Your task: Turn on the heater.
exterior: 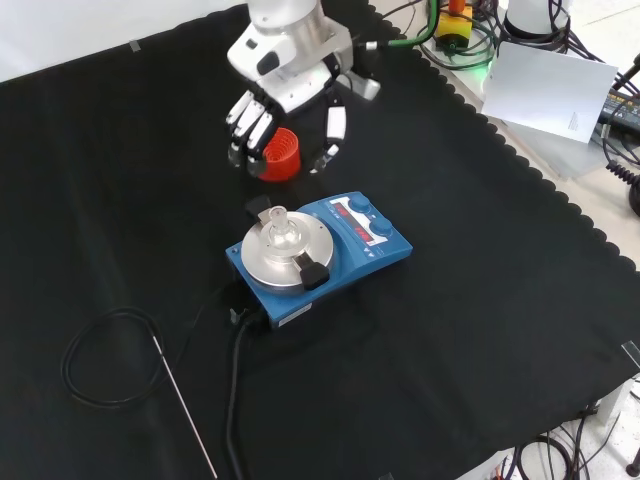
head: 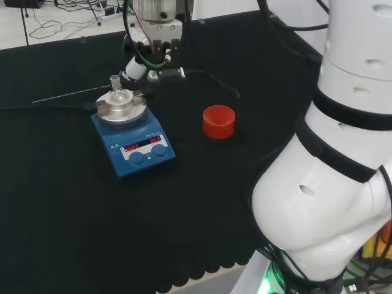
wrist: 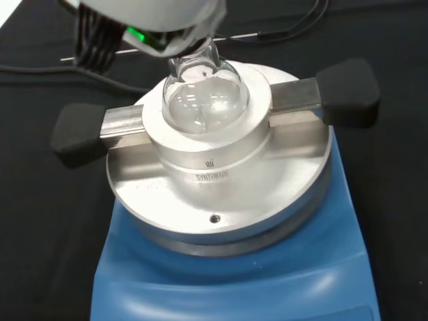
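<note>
We see bare cloth [exterior: 470, 330] in front of the heater [exterior: 325, 250] on its knob side in the front view. On its plate a glass flask [exterior: 277, 228] stands up between two black handles [exterior: 312, 272]. A red ribbed stand [exterior: 281, 155] sits beyond the heater; a cable [exterior: 235, 380] and thin probe [exterior: 190, 410] lie nearer the camera.

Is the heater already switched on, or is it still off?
On, it seems: the blue heater shows red lit digits on both front displays in the head view. Whether it is actually heating, I cannot tell.
</note>
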{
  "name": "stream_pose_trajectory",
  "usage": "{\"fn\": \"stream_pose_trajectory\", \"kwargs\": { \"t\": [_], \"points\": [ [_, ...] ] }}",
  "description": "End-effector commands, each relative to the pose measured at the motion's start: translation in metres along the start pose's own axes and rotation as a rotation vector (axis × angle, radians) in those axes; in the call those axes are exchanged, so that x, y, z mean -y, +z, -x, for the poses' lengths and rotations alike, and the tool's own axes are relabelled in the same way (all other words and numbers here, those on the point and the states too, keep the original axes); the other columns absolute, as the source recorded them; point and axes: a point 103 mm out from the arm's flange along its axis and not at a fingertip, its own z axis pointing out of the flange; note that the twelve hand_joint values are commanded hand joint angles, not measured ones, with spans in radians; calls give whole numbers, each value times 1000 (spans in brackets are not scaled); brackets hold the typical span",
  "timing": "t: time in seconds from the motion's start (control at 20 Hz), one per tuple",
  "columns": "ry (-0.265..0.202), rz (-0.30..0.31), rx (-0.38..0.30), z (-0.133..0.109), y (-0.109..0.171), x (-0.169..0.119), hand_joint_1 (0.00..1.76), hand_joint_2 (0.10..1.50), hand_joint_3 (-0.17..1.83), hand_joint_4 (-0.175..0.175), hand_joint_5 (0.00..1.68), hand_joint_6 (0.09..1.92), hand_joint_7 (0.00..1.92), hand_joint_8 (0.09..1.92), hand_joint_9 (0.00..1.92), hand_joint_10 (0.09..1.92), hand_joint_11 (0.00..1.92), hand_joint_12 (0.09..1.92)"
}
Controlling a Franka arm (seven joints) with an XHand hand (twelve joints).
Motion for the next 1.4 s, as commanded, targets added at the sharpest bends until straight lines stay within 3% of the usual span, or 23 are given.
{"fn": "stream_pose_trajectory", "kwargs": {
  "t": [0.05, 0.4, 0.9, 1.15, 1.3, 1.4],
  "points": [
    [16, 20, -7, 7, -13, 43, 915, 605, 641, -64, 474, 664, 231, 748, 473, 708, 277, 1372],
    [29, 6, 4, 5, -8, 85, 912, 613, 640, -65, 480, 657, 274, 755, 531, 713, 312, 1368],
    [52, -127, 67, 5, 42, 144, 1037, 633, 742, -71, 462, 657, 786, 805, 982, 638, 585, 1278],
    [44, -188, 124, 4, 61, 155, 1081, 644, 756, -97, 443, 626, 1030, 929, 1187, 707, 875, 1114],
    [37, -229, 138, 4, 69, 159, 1135, 665, 734, -136, 432, 598, 1279, 1184, 1424, 1001, 1319, 942],
    [31, -237, 137, 3, 74, 161, 1151, 677, 726, -144, 446, 602, 1362, 1315, 1491, 1178, 1447, 930]
  ]
}}
